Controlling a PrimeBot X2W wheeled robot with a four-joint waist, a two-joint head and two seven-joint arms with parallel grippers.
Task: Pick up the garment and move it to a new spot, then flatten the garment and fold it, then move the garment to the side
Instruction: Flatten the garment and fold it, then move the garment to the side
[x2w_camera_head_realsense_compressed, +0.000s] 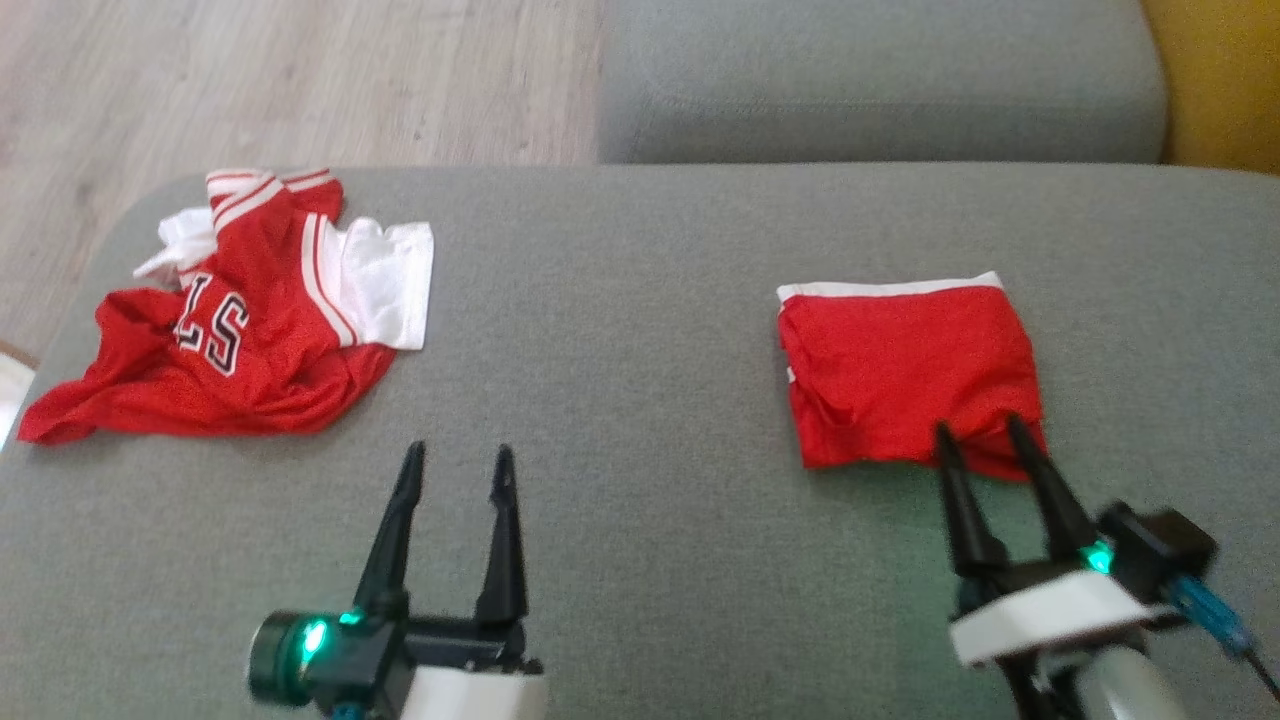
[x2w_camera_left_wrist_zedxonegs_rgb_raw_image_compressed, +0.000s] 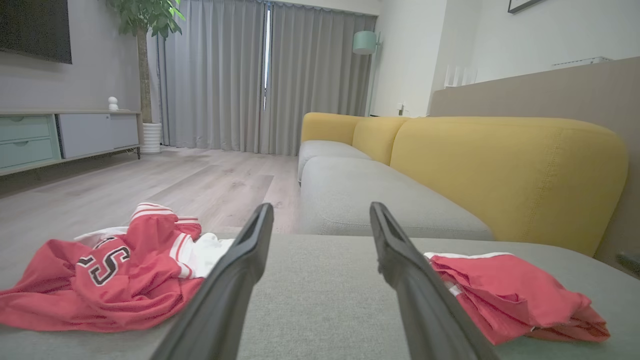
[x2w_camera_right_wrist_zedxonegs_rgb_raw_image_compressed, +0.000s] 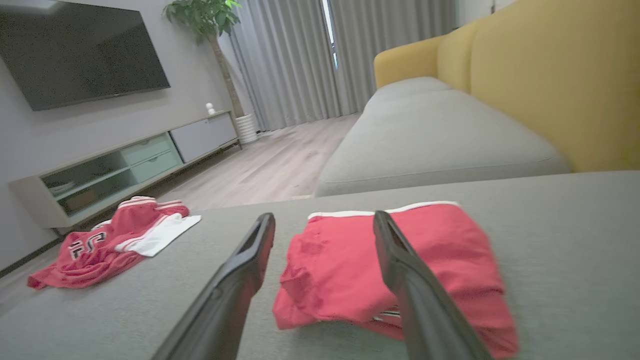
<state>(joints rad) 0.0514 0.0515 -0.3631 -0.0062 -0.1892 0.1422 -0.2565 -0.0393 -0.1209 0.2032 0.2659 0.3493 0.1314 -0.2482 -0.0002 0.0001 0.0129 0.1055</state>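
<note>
A folded red garment (x2w_camera_head_realsense_compressed: 900, 370) with a white band along its far edge lies flat on the right side of the grey cushion (x2w_camera_head_realsense_compressed: 650, 400). My right gripper (x2w_camera_head_realsense_compressed: 978, 427) is open, its two fingertips over the garment's near edge, with nothing pinched between them. From the right wrist, the folded garment (x2w_camera_right_wrist_zedxonegs_rgb_raw_image_compressed: 335, 270) lies under and between the spread fingers of the right gripper (x2w_camera_right_wrist_zedxonegs_rgb_raw_image_compressed: 324, 216). My left gripper (x2w_camera_head_realsense_compressed: 459, 452) stands open over bare cushion near the middle front. Through the left gripper (x2w_camera_left_wrist_zedxonegs_rgb_raw_image_compressed: 321, 207) the folded garment (x2w_camera_left_wrist_zedxonegs_rgb_raw_image_compressed: 505, 295) shows at the right.
A crumpled red and white jersey (x2w_camera_head_realsense_compressed: 260, 340) with letters on it lies at the cushion's far left, near the edge. Wooden floor (x2w_camera_head_realsense_compressed: 250, 80) lies beyond it. A second grey seat cushion (x2w_camera_head_realsense_compressed: 880, 80) and a yellow backrest (x2w_camera_head_realsense_compressed: 1220, 80) are behind.
</note>
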